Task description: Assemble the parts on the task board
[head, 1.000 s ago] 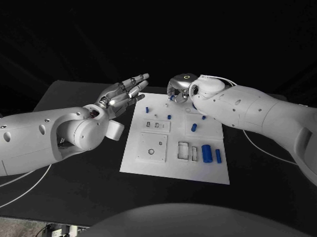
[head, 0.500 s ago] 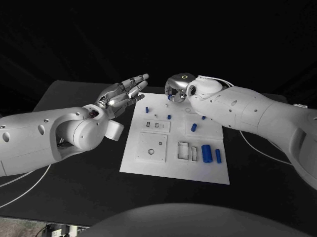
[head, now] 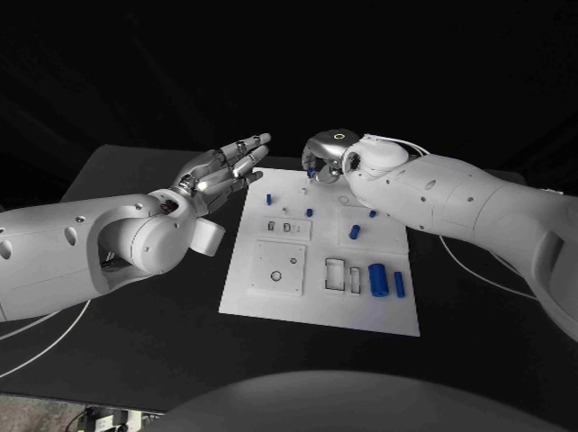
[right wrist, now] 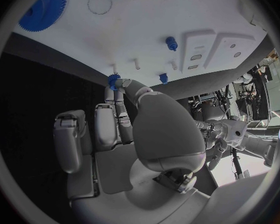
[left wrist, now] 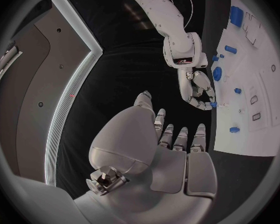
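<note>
My right hand (right wrist: pixel 124 134) pinching a small blue toothed gear (right wrist: pixel 112 79) at the white task board's (head: pixel 302 288) far edge, my left hand (head: pixel 221 173) fingers spread, holding nothing, beside the board's far left corner

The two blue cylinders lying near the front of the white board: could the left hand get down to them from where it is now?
Probably yes. The left hand hovers open beside the task board, holding nothing, and the blue cylinders lie uncovered with nothing over them. The right hand works at the far edge.

Black table (head: pixel 133 180), dark room.
Matte tabletop runs out to a far edge; thin white cables (head: pixel 30 328) trail across its near-left part.
</note>
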`<act>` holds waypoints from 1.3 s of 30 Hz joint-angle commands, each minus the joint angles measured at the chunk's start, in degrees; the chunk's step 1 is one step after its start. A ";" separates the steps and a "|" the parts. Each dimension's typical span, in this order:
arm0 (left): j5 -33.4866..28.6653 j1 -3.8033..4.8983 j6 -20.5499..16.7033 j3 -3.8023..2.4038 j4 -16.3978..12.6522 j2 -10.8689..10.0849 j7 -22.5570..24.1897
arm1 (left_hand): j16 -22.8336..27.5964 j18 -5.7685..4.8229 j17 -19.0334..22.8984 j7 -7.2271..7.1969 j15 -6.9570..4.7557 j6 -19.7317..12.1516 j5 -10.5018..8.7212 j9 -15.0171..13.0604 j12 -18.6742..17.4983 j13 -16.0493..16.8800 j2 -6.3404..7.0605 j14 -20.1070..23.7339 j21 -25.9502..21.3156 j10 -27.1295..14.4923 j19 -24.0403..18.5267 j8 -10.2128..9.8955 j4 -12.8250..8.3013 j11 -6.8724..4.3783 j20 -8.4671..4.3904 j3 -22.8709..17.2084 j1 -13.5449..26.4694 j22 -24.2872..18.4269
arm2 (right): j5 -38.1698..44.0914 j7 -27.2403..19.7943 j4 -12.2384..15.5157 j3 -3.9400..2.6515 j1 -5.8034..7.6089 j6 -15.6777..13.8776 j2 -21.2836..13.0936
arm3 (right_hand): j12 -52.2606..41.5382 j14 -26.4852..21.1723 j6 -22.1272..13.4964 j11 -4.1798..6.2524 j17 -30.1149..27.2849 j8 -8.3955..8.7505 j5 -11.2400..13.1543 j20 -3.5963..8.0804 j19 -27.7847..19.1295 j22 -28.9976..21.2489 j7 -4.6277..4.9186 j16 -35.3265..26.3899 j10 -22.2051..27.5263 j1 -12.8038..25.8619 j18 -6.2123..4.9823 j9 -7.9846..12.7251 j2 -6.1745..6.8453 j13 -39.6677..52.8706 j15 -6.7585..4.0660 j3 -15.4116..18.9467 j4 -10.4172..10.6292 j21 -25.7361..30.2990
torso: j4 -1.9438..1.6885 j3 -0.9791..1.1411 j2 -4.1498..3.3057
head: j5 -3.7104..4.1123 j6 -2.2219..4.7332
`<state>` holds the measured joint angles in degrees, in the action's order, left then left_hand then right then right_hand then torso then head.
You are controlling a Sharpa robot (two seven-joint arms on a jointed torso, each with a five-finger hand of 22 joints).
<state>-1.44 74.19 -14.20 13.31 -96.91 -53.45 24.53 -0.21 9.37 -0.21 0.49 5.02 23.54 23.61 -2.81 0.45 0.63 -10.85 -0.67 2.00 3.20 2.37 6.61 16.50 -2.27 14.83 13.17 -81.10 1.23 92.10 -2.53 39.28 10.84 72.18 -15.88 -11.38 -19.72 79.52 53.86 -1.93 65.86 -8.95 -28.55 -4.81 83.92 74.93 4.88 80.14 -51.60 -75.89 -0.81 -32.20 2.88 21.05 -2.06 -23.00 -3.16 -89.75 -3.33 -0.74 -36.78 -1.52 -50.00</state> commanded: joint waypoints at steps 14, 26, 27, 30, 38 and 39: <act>0.30 0.69 -0.69 -0.06 -1.06 -0.37 -0.07 | -0.31 1.03 -0.18 0.25 0.48 0.53 0.24 -0.07 0.27 0.10 0.03 -0.33 0.39 0.28 0.28 0.38 0.06 0.47 0.38 0.30 -0.49 0.16 | 0.62 0.30 -0.44 -0.02 0.06 0.60 0.31 | -0.01 -0.16 -0.40 -0.01 -0.18 0.39 0.51 0.30 6.08 15.07 -0.02 -0.35 -0.18 -0.28 0.81 -0.07 -0.11 -0.02 0.11 -0.21 0.14 -0.25 | -0.52 0.36 -1.52 | 0.22 0.00; 0.30 0.96 -0.61 -0.05 -0.91 -0.39 -0.13 | -0.42 1.03 -0.24 0.29 0.58 0.65 0.27 -0.08 0.28 0.11 0.04 -0.51 0.50 0.35 0.40 0.46 0.08 0.51 0.46 0.37 -0.50 0.21 | 0.05 0.35 -0.21 -0.03 0.07 1.24 0.12 | 0.14 -0.30 -0.50 -0.04 -0.43 0.51 0.66 0.30 6.08 15.07 -0.01 -0.47 -0.12 -0.21 0.81 -0.06 -0.07 -0.06 0.12 -0.15 0.21 -0.25 | -0.22 0.57 -1.71 | -0.10 0.00; 0.30 0.97 -0.59 -0.05 -0.90 -0.40 -0.13 | -0.42 1.03 -0.24 0.29 0.58 0.65 0.27 -0.08 0.28 0.11 0.04 -0.51 0.50 0.35 0.40 0.46 0.08 0.51 0.46 0.37 -0.50 0.21 | 0.00 0.36 -0.16 -0.03 0.08 1.34 0.10 | 0.14 -0.30 -0.50 -0.04 -0.43 0.51 0.66 0.30 6.08 15.07 -0.01 -0.47 -0.12 -0.21 0.81 -0.06 -0.07 -0.06 0.12 -0.15 0.21 -0.25 | -0.20 0.59 -1.72 | -0.14 0.00; 0.30 0.97 -0.57 -0.04 -0.85 -0.42 -0.09 | -0.48 1.03 -0.27 0.34 0.65 0.83 0.30 -0.10 0.32 0.15 0.00 -0.60 0.55 0.57 0.46 0.54 0.08 0.57 0.51 0.38 -0.52 0.24 | -0.09 0.42 0.06 -0.03 0.08 1.49 -0.02 | 0.22 -0.36 -0.56 -0.05 -0.50 0.58 0.71 0.30 6.08 15.07 -0.02 -0.51 -0.08 -0.22 0.81 -0.05 -0.06 -0.08 0.12 -0.15 0.21 -0.25 | -0.13 0.64 -1.71 | -0.28 0.00; 0.30 0.97 -0.49 -0.04 -0.78 -0.43 -0.08 | -0.54 1.03 -0.30 0.40 0.73 1.01 0.33 -0.12 0.35 0.17 -0.02 -0.70 0.61 0.71 0.53 0.63 0.07 0.64 0.57 0.40 -0.55 0.26 | -0.10 0.59 1.36 -0.02 0.09 1.15 -0.77 | 0.28 -0.42 -0.53 -0.04 -0.58 0.63 0.71 0.30 6.08 15.07 -0.02 -0.56 -0.13 -0.33 0.81 -0.05 -0.08 -0.08 0.12 -0.21 0.16 -0.25 | 0.08 0.73 -1.82 | -0.66 0.00; 0.30 0.97 -0.49 -0.04 -0.77 -0.43 -0.09 | -0.54 1.03 -0.30 0.40 0.73 1.01 0.33 -0.12 0.35 0.17 -0.02 -0.70 0.61 0.71 0.53 0.63 0.07 0.64 0.57 0.40 -0.55 0.26 | -0.09 0.62 1.58 -0.02 0.10 1.06 -0.91 | 0.28 -0.42 -0.53 -0.04 -0.58 0.63 0.71 0.30 6.08 15.07 -0.02 -0.56 -0.13 -0.33 0.81 -0.05 -0.08 -0.08 0.12 -0.21 0.16 -0.25 | 0.11 0.74 -1.83 | -0.71 0.00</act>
<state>-1.44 75.06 -14.91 13.32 -97.62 -53.96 24.13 -0.43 9.36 -0.41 0.70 5.63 24.18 23.61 -2.85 0.45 0.72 -10.85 -1.27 2.21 3.62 2.77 7.06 16.50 -1.86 15.24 13.17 -81.10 1.39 91.61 -2.34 40.61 10.62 72.65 -16.30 -12.16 -19.50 79.52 53.65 -1.94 65.33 -8.72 -28.03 -4.81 83.92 74.91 4.67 79.82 -51.36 -75.87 -0.81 -32.18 2.90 20.91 -2.06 -23.00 -3.15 -89.75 -3.32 -0.05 -38.56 -2.09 -50.00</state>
